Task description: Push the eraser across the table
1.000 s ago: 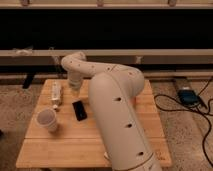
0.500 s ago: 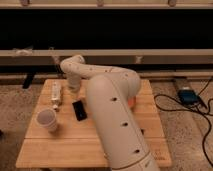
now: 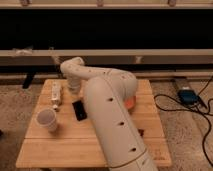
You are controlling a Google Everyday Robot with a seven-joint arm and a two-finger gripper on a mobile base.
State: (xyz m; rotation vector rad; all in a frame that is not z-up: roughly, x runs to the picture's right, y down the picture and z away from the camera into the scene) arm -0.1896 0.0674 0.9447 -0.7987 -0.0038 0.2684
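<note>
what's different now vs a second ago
The arm lowered a little over the table. The gripper is shut, just beyond the eraser's far end, holding nothing. The eraser and the cup stayed where they were.

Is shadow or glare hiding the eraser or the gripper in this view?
Camera view: warm, even light and no glare on the table; the black eraser stands out clearly against the pale wood; the gripper, just beyond the eraser toward the far edge, sits dim in the shade of the arm.
</note>
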